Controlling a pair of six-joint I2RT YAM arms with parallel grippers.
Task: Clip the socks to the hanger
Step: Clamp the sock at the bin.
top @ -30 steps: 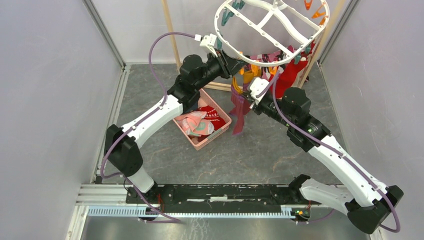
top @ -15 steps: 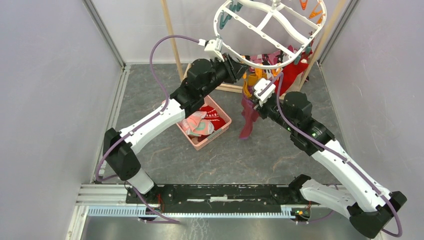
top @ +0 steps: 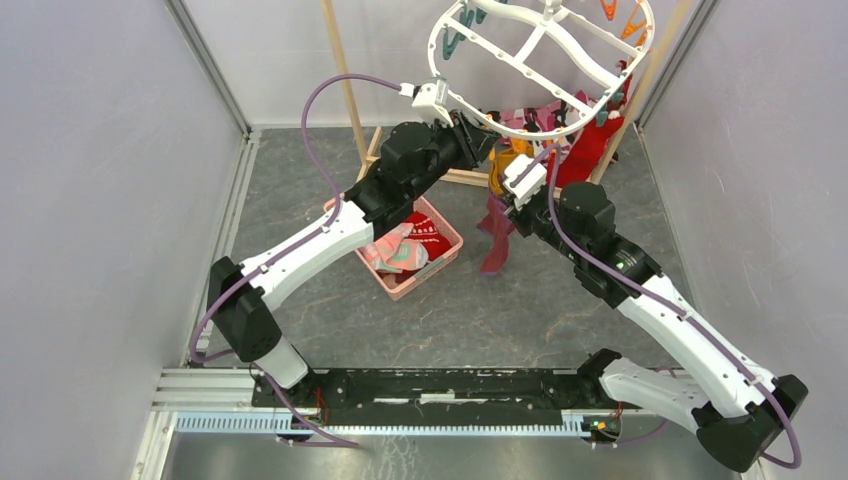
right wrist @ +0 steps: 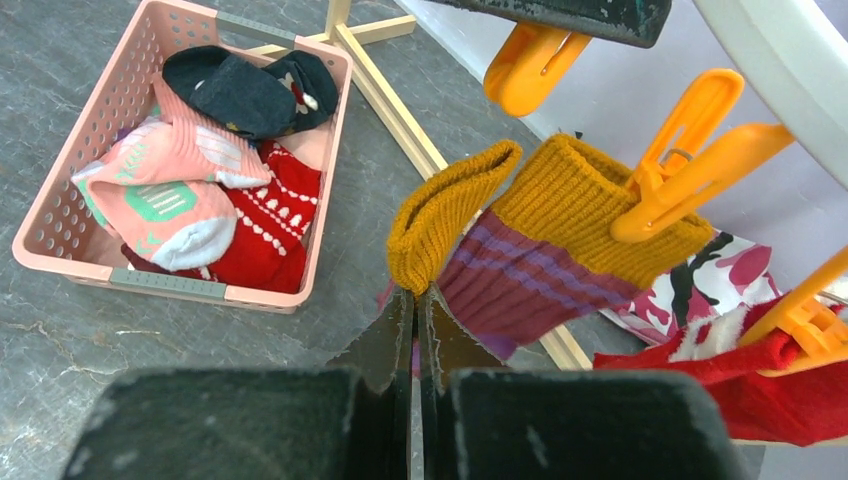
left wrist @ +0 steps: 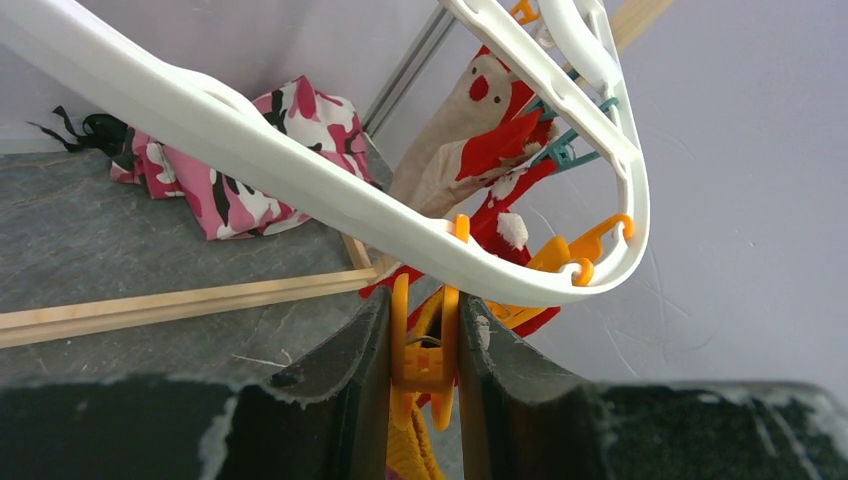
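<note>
Seen from above, the large white plastic oval hanger (top: 434,48) runs off the far edge, and its near rim covers the left gripper (top: 482,132) tips. The left arm hides the far left corner of the pink plastic basket (top: 430,270). At the right wrist, the mustard-cuffed purple striped sock (right wrist: 545,250) vanishes behind the right gripper (right wrist: 415,320), so its foot is unseen there.

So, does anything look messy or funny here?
Yes. A pink camouflage cloth lies crumpled on the floor beyond the wooden rack. The mustard-cuffed sock is pegged by one side of its cuff, so the other side gapes open.
</note>
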